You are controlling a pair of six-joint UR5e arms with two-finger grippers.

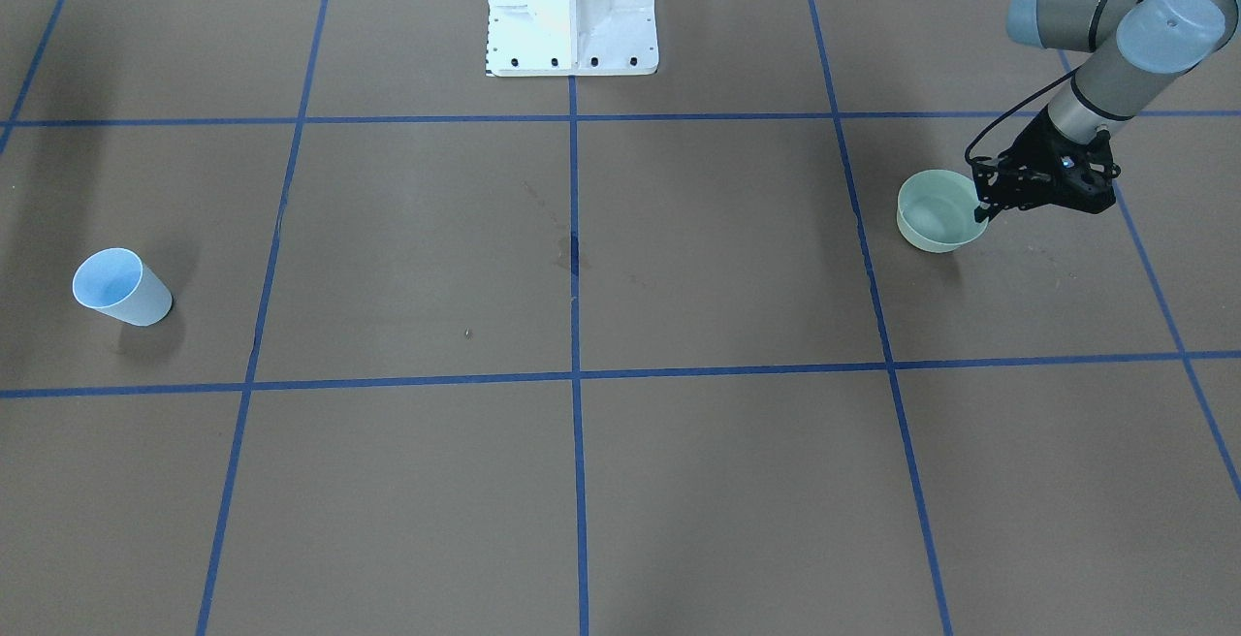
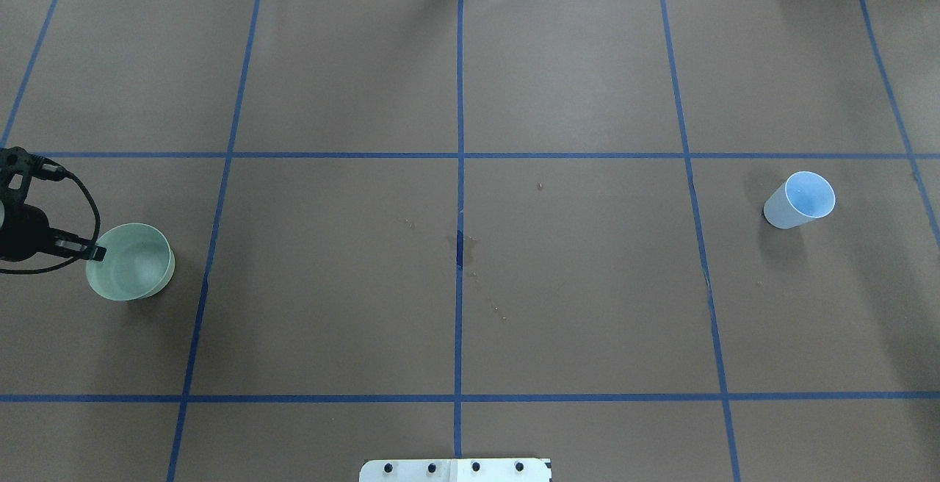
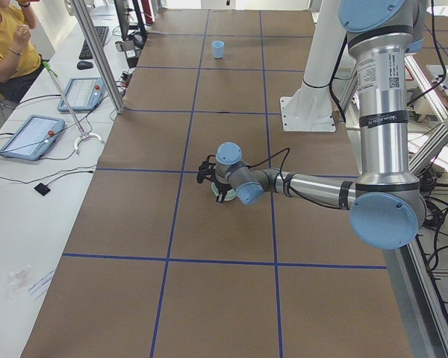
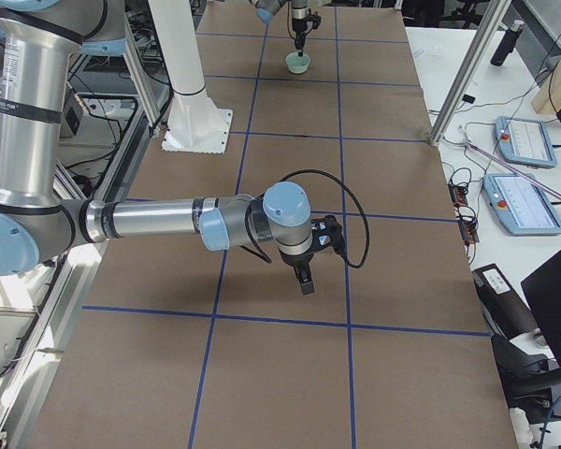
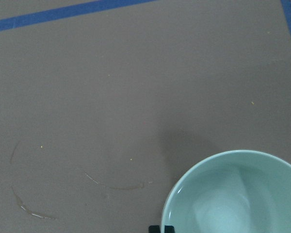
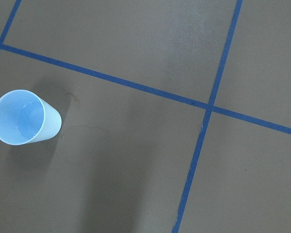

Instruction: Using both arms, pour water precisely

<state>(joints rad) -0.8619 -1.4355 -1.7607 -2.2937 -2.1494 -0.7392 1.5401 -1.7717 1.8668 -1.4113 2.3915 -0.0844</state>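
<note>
Here the left tool (image 2: pixel 95 253) sits at the rim of the green bowl (image 2: pixel 136 265), left on the counter (image 2: pixel 573 306), grip unclear; water (image 5: pixel 233 199) glints faintly inside. The right tool (image 4: pixel 305 277) hangs above the counter, state unclear too.

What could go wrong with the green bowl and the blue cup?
The left gripper sits at only one edge of the pale green round bowl; lifted by its rim, the bowl might tip or slip. The light blue plastic cup has a smaller mouth than the bowl, so a pour might miss it.
</note>
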